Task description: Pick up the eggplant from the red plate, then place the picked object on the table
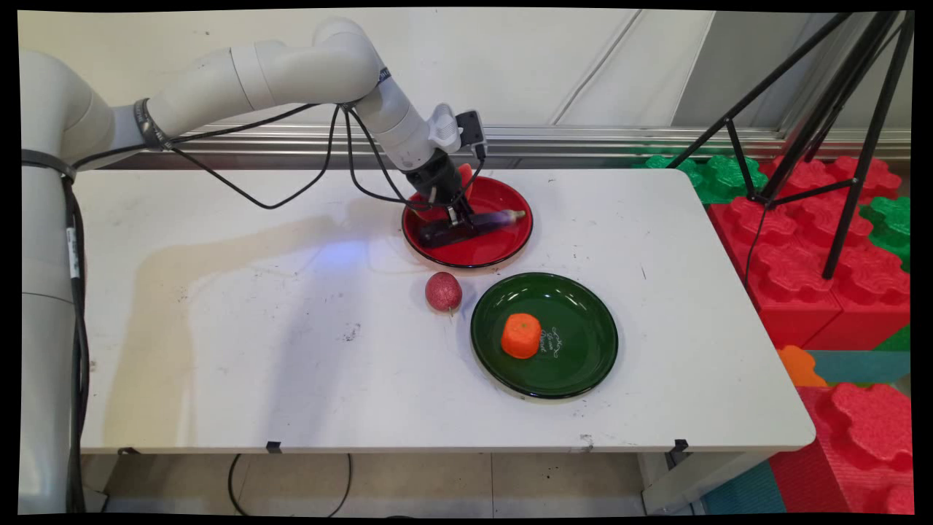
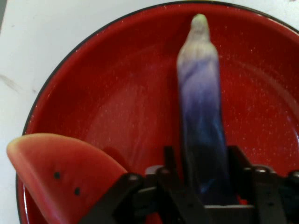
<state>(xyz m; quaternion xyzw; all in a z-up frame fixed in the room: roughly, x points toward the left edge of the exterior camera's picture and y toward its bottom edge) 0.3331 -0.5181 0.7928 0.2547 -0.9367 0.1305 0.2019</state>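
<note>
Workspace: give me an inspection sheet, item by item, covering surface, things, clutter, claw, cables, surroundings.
Surface: white table, scuffed and stained.
Things: purple eggplant lying in the red plate, with a watermelon slice beside it on the same plate; orange carrot piece on the green plate; pink-red round fruit on the table between the plates.
Clutter: nothing seen.
Claw: claw down in the red plate, a finger either side of the eggplant's dark end.
Cables: black cables hanging from the arm; another under the table's near edge.
Surroundings: wall behind; black tripod over red and green foam blocks at right.
</note>
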